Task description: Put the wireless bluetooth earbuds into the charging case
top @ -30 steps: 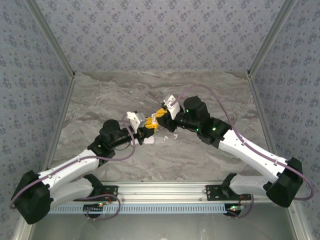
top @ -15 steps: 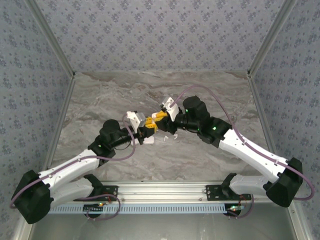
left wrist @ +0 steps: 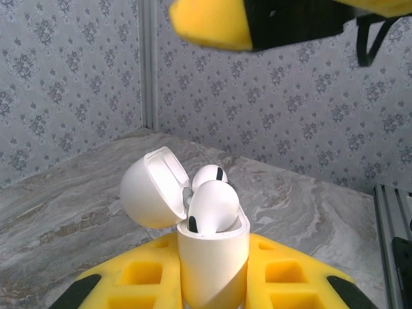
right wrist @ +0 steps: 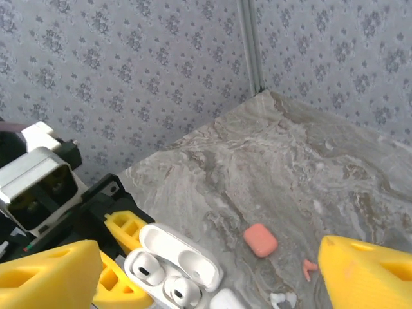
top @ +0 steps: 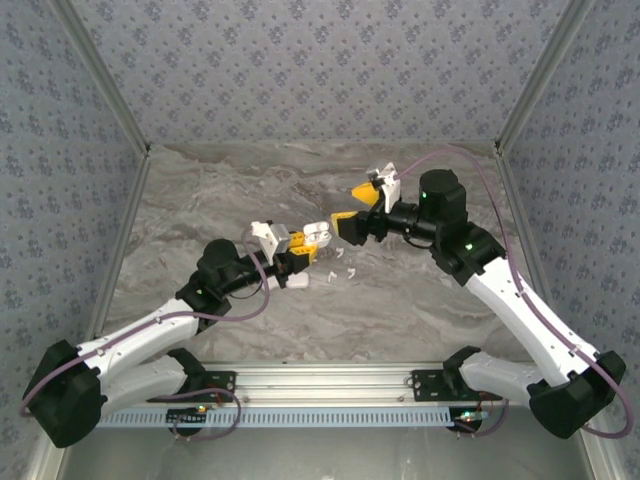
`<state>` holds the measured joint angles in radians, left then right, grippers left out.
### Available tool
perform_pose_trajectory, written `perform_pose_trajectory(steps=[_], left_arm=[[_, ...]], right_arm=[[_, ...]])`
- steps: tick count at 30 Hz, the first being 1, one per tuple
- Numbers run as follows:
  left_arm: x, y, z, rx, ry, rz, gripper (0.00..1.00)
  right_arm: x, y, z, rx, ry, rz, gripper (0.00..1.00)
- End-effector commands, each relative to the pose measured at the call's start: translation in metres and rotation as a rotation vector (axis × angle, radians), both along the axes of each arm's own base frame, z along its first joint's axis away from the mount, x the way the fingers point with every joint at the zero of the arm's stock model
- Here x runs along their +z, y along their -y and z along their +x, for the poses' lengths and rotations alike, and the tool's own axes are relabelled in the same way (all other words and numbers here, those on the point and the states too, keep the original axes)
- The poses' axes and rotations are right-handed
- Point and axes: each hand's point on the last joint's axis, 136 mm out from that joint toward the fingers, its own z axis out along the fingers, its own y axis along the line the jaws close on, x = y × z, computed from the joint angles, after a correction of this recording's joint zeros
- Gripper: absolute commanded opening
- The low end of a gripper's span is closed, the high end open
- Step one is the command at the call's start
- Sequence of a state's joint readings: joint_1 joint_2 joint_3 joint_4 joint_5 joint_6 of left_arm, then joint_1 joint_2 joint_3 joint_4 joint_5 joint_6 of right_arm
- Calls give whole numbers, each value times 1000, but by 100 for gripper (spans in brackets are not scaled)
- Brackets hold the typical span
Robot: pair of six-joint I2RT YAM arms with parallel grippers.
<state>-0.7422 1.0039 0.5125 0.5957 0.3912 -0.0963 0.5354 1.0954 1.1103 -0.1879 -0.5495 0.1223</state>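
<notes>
My left gripper (top: 300, 248) is shut on a white charging case (left wrist: 212, 264), held upright with its lid (left wrist: 151, 190) swung open. Two white wireless bluetooth earbuds (left wrist: 215, 206) sit in the case, their heads above the rim. From the right wrist view the same open case (right wrist: 174, 264) shows both earbuds (right wrist: 147, 269) in their wells. My right gripper (top: 355, 207) hangs open above and to the right of the case, nothing between its yellow fingers (right wrist: 367, 277).
On the marble table lie a red case (right wrist: 260, 239), a red earbud (right wrist: 309, 269), a white earbud (right wrist: 280, 299) and a second white case (right wrist: 226, 301). More loose white earbuds (top: 338, 272) lie just right of the left gripper. Patterned walls close in three sides.
My right gripper has opened and drawn back up and to the right, away from the case. The left gripper and the case have stayed put.
</notes>
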Motion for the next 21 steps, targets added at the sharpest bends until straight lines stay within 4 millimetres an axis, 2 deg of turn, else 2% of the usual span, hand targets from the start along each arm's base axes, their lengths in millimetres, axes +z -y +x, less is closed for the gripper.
perform_pose_trajectory(steps=[1, 12, 21], left_arm=[[32, 5, -7, -43, 62, -72, 0], [30, 7, -7, -49, 55, -68, 0], [27, 10, -5, -48, 46, -49, 0]], right_arm=[[-18, -12, -14, 108, -155, 65, 100], [-34, -43, -25, 255, -257, 78, 100], [-26, -48, -35, 305, -227, 69, 100]])
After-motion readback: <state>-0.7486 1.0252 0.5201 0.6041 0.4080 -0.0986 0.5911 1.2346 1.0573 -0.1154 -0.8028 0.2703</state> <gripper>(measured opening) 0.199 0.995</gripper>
